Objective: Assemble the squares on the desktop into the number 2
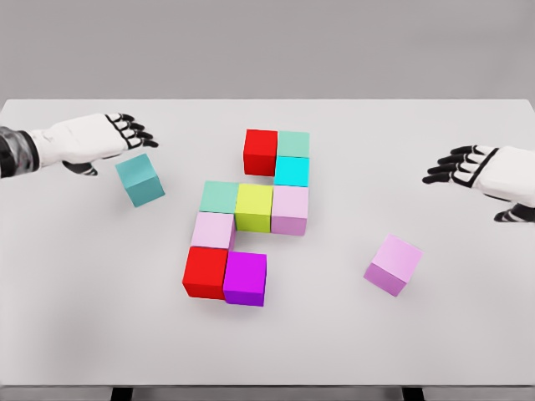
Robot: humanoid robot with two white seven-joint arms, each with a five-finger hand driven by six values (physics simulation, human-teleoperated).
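Note:
Coloured cubes lie joined at the table's middle: a red cube (260, 151) and a green cube (293, 143) on top, a cyan cube (291, 170) under the green, then a mint cube (220, 197), a yellow-green cube (253, 207) and a pink cube (290, 209) in a row. Below sit a pale pink cube (213, 230), a red cube (205, 271) and a magenta cube (245, 278). A loose teal cube (140, 180) lies just below my left hand (125, 134), which is open and holds nothing. A loose lilac cube (393, 264) lies below my right hand (456, 164), also open.
The white table (468, 334) spans the view, with its front edge near the bottom. Both hands hover near the table's side edges, apart from the joined cubes.

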